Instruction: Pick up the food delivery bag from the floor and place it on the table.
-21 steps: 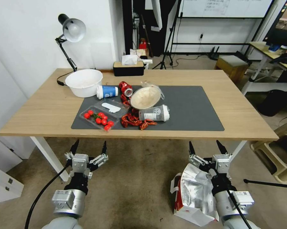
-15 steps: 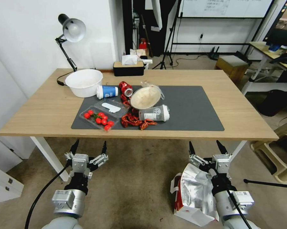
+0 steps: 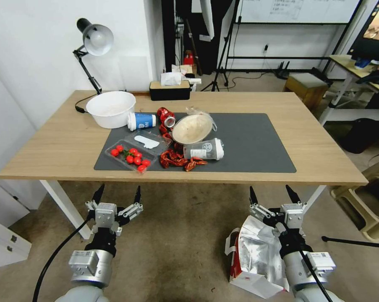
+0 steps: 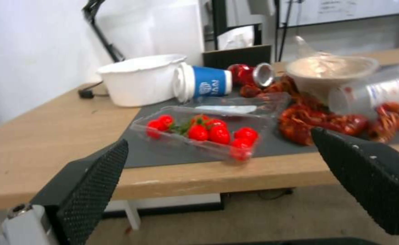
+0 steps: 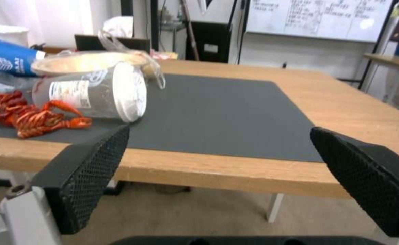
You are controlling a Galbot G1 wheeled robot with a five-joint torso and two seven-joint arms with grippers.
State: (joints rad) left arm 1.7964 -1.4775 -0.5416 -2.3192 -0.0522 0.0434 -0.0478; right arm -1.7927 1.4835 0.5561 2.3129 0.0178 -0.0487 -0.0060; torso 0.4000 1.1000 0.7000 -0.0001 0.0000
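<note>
Below the right gripper (image 3: 272, 193), jaws spread wide and empty, the white foil-lined, red-sided paper delivery bag (image 3: 256, 256) stands on the carpet, far nearer than the equally wide left gripper (image 3: 117, 193).

One bag (image 3: 252, 256), two cups (image 3: 142, 121), two bowls (image 3: 111, 108), one lamp (image 3: 92, 46).

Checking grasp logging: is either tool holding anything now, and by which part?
Nothing is held. Left tool and right tool are both open and empty; the food delivery bag sits on the floor.
</note>
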